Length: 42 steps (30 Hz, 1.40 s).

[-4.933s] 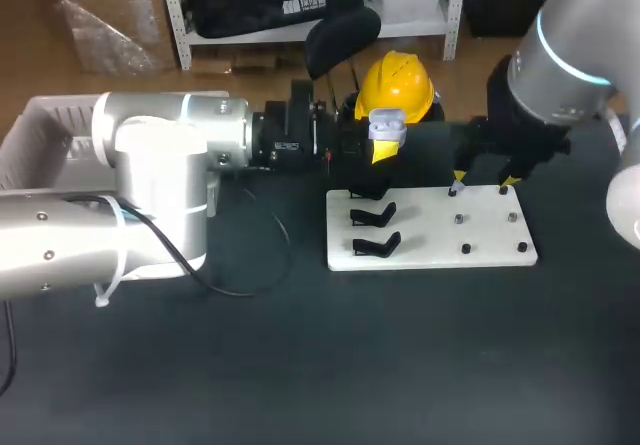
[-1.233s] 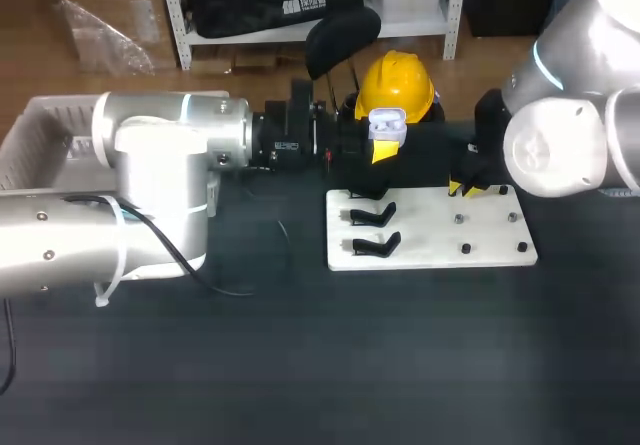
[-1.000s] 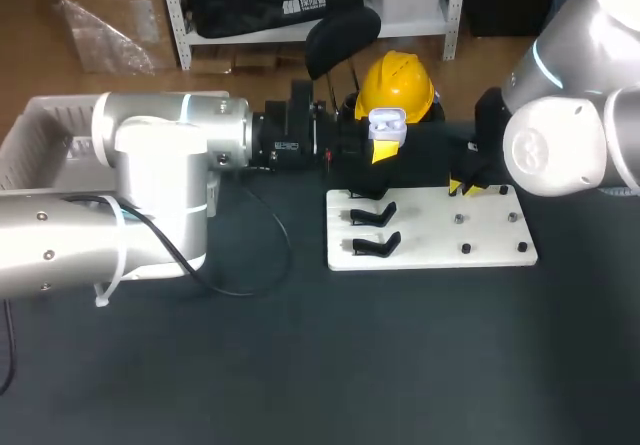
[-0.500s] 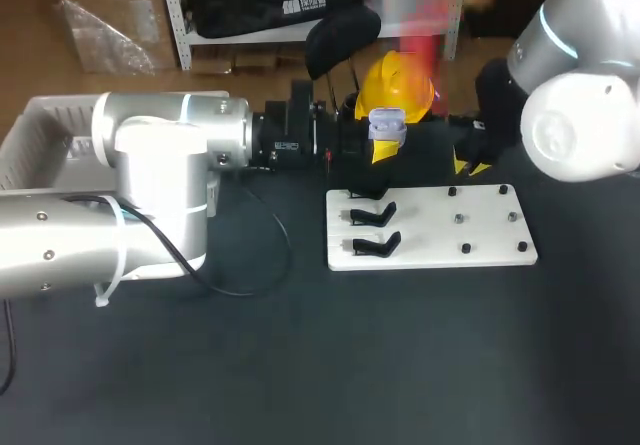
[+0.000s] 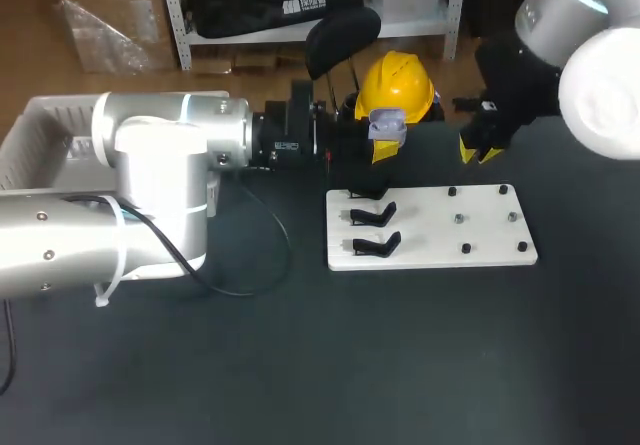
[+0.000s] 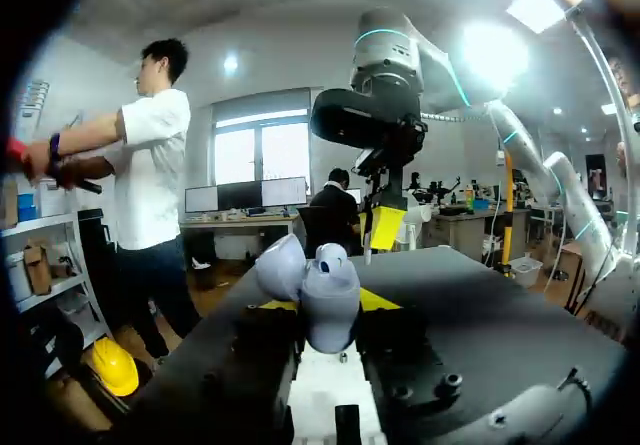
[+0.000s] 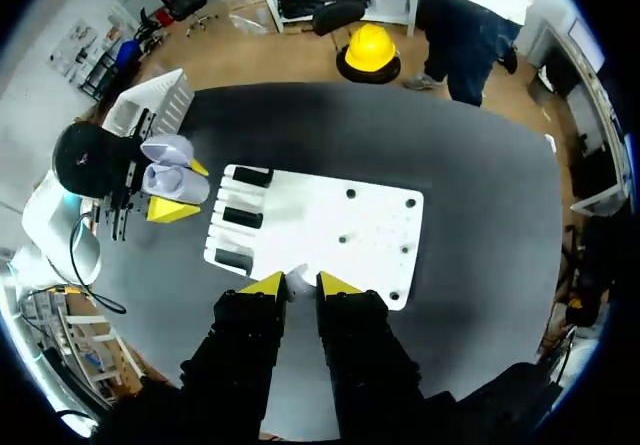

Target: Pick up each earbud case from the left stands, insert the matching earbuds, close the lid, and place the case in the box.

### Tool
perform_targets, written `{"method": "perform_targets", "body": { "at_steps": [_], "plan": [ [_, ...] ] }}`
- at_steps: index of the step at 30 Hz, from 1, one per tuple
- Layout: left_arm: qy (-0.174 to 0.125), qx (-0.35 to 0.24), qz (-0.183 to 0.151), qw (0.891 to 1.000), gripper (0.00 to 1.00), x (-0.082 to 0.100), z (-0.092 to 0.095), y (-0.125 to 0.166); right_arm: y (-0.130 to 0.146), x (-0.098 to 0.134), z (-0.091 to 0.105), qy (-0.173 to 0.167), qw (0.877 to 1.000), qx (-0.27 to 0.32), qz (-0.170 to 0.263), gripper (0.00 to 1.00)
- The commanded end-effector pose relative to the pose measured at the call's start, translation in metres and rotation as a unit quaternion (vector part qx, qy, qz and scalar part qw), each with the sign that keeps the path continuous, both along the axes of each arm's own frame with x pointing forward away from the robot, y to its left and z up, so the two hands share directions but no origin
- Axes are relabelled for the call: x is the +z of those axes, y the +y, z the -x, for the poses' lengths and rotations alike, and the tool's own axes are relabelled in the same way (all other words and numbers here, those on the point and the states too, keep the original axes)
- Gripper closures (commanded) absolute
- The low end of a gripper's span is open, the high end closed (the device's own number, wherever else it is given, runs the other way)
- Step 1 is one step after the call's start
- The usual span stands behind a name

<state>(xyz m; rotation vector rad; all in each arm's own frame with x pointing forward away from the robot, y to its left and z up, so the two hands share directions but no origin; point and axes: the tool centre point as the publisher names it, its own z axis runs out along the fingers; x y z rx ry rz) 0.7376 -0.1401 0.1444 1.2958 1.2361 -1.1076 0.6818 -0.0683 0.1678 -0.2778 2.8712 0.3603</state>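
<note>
While left tool (image 5: 384,151) grips case (image 5: 386,120), stands (image 5: 375,213), board (image 5: 432,241) beside

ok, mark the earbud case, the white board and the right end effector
earbud case (image 5: 386,120): head view, its middle.
white board (image 5: 425,237): head view, bare patch between stands and pegs.
right end effector (image 5: 480,152): head view, midway between its yellow tips.

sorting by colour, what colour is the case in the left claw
Pale lavender case, lid open; shows best in the left wrist view.
</note>
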Motion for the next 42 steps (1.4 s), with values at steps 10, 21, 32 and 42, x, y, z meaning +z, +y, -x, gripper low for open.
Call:
{"method": "perform_targets", "body": {
  "at_steps": [10, 21, 32, 42],
  "plan": [
    [-0.003, 0.003, 0.003, 1.0, 1.0, -0.001, 0.002, 0.0, 0.036, 0.052, 0.029, -0.005, 1.0, 0.021, 0.014, 1.0],
    [-0.003, 0.003, 0.003, 1.0, 1.0, -0.001, 0.002, 0.0, 0.09, 0.071, 0.024, -0.007, 0.998, 0.053, 0.024, 1.0],
    [-0.003, 0.003, 0.003, 1.0, 1.0, -0.001, 0.002, 0.0, 0.112, 0.06, 0.01, -0.013, 0.998, 0.048, 0.039, 1.0],
    [-0.003, 0.003, 0.003, 1.0, 1.0, -0.001, 0.002, 0.0, 0.114, 0.043, -0.012, -0.029, 0.995, 0.083, 0.053, 1.0]
  ]
}}
